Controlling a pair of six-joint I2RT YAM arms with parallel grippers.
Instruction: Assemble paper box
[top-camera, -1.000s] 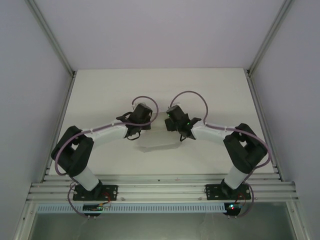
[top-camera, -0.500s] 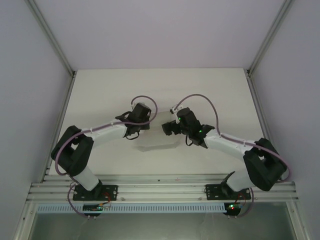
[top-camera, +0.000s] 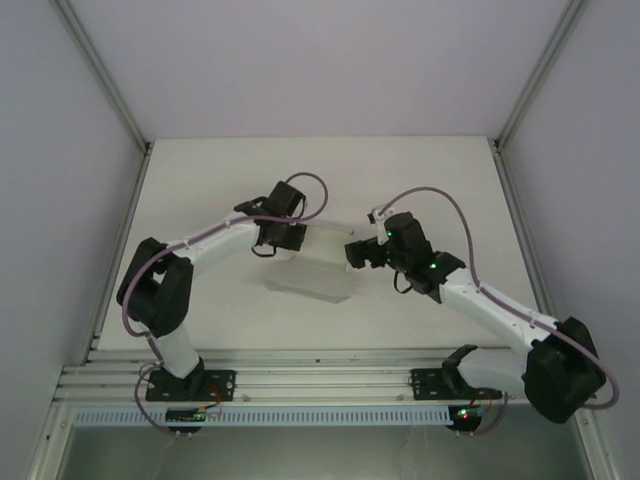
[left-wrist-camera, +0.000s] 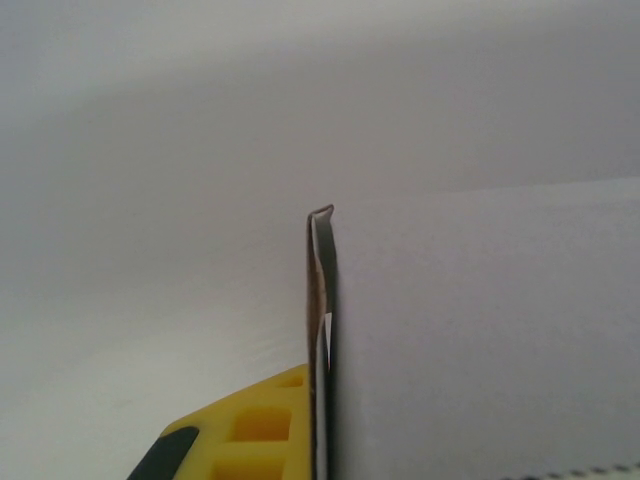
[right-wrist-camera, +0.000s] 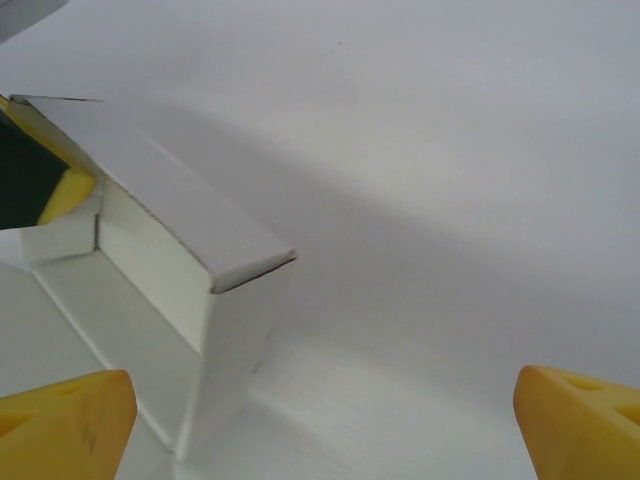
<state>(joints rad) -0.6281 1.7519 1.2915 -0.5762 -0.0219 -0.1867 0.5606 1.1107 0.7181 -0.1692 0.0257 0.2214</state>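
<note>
The paper box (top-camera: 315, 275) is white and partly folded, with walls raised, and lies mid-table between the arms. My left gripper (top-camera: 280, 237) is at its far left corner, shut on one thin wall. In the left wrist view, that wall's edge (left-wrist-camera: 321, 300) stands upright beside a yellow finger (left-wrist-camera: 250, 430), and a white panel covers the right side. My right gripper (top-camera: 358, 252) hangs open just right of the box, apart from it. In the right wrist view, the paper box (right-wrist-camera: 170, 260) stands at the left, open side toward the camera, and the right gripper (right-wrist-camera: 320, 430) has nothing between its yellow fingertips.
The white table (top-camera: 440, 180) is bare around the box. Aluminium frame rails (top-camera: 320, 380) run along the near edge and up both sides. The left gripper's yellow and black finger (right-wrist-camera: 40, 180) shows behind the box's far corner.
The right arm has stretched out to the right and its gripper has drawn back from the box and opened wide. The left gripper has shifted slightly away and right, still gripping the box.
</note>
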